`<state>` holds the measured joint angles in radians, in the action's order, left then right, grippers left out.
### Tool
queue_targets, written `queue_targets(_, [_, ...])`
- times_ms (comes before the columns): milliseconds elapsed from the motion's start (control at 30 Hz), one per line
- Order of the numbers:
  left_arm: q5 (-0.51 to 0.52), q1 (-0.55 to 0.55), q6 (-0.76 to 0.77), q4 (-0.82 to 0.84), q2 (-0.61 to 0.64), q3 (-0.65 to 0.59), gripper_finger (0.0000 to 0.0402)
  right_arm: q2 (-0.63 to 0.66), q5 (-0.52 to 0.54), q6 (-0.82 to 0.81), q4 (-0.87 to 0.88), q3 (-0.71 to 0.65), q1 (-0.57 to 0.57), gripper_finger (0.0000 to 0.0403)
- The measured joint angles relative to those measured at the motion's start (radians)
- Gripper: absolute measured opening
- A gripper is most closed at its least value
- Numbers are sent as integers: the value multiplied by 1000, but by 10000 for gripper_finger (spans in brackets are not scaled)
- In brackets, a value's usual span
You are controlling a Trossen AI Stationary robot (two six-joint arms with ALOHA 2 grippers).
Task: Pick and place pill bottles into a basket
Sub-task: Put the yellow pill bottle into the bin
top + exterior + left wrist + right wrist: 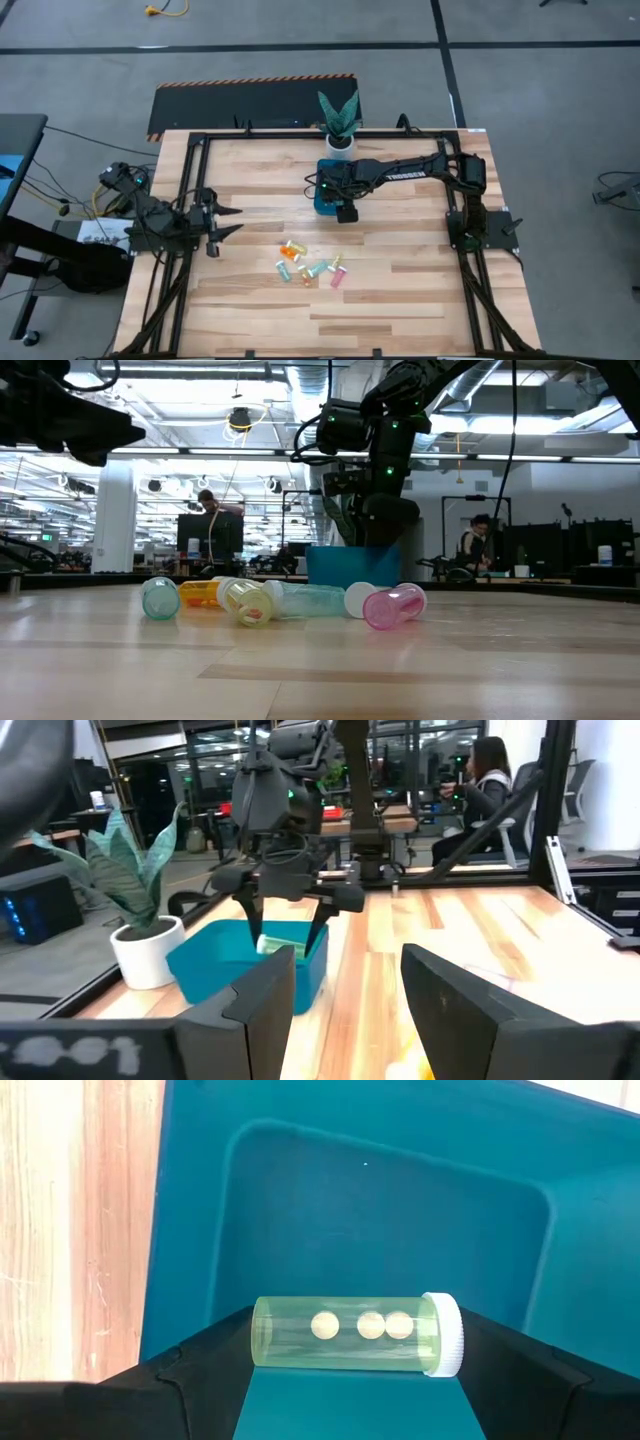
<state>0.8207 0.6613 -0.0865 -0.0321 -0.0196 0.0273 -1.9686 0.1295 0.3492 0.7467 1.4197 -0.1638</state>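
The left gripper (228, 221) waited at the left edge of the pale wooden bench (400, 300), its two dark fingers (260, 1010) partly open and holding nothing.

Right of it, toward the bench centre, a loose cluster of small translucent plastic pill bottles (310, 265) lay on their sides on the bare wood. In the low view the cluster read, from left to right, as a green bottle (160, 598), an orange bottle (200, 593), a yellow bottle (245, 601), a pale teal bottle (315, 600) and a pink bottle (393, 606).

Behind the cluster stood the teal-blue rounded-rectangle plastic basket (322, 200), just in front of a white pot with a green plant (339, 120).

The right gripper (350, 1342) hung directly over the basket's interior. Its fingers were set wide, gripping a yellow-green translucent bottle with a white cap (355, 1335) held horizontally above the basket floor (380, 1220); three pale round pills showed inside it.
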Motion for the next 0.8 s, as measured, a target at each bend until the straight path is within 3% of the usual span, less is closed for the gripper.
queue_targets(800, [2,-1,0,-2,0,0,175,0,-1,-8,-42,0,0,306])
